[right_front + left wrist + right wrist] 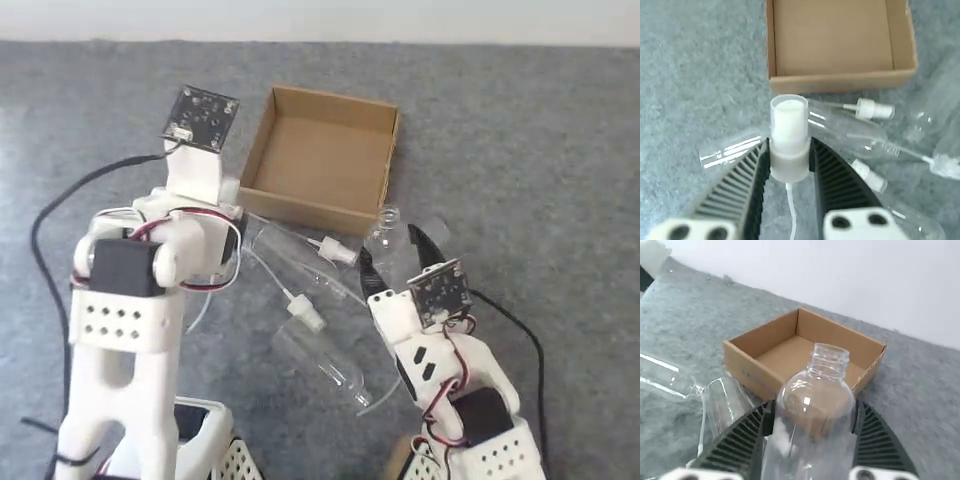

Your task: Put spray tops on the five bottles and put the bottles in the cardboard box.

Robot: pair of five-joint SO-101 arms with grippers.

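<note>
- Holding a white spray top (788,135), the left end effector (787,146) sits clamped on its collar, thin dip tube trailing below, just off the left end of the cardboard box's (300,208) front wall.
- Right end effector (812,412) grips a clear bottle (815,390) by the body, off the same wall's right end.
- Bottle's long axis aims at the box, open threaded neck leading.
- Judgement: the top must cross along the front wall and enter tube first.
- Uncapped bottles (330,355) lie on the worktop (540,150) before the box.

Ahead of the jaws of the left gripper (787,145) — gap filled by a spray top (788,120) — lying bottles (840,122) bar the carpet (700,75) before the cardboard box (840,82). Past the right gripper (812,412), clamped on an uncapped bottle (815,395), the box's open top is free.
</note>
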